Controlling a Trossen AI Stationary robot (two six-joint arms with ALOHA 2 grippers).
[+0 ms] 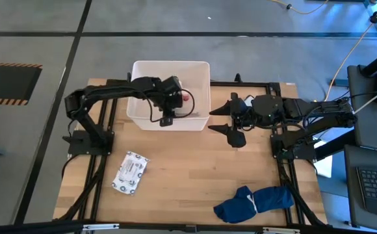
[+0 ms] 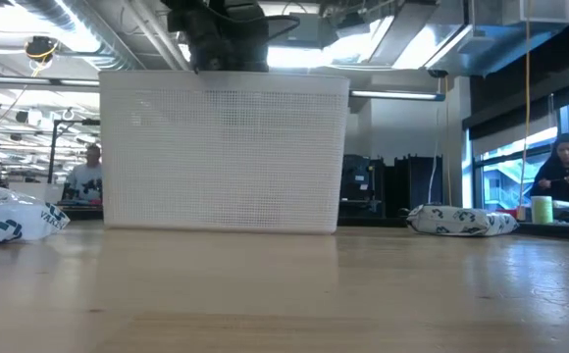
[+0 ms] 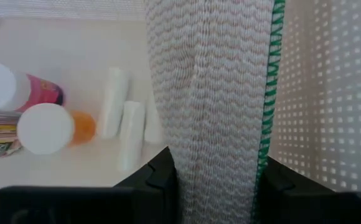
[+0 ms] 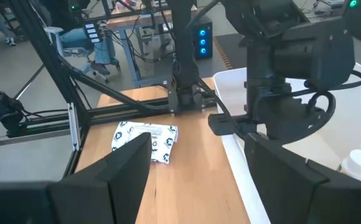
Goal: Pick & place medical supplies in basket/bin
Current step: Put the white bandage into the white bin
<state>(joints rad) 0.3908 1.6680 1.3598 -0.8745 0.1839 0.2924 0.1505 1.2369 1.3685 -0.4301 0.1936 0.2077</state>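
My left pincer (image 3: 215, 177) hangs inside the white tub (image 1: 200, 70), clamped on the tan bandage roll (image 3: 211, 93) above bottles and white cylinders (image 3: 123, 118); I judge this the placing step, release due next. My right pincer (image 1: 231, 116) waits open beside the tub; one printed packet (image 1: 130, 172) remains on the desk (image 1: 188, 175).

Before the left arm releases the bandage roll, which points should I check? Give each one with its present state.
1. Left gripper shut on the bandage roll: ok.
2. Gripper inside the bin: ok.
3. Space below the roll free of bottles: cannot tell.
4. Right gripper open, outside the bin: ok.
5. Packet remains on the table: not ok, to pick.
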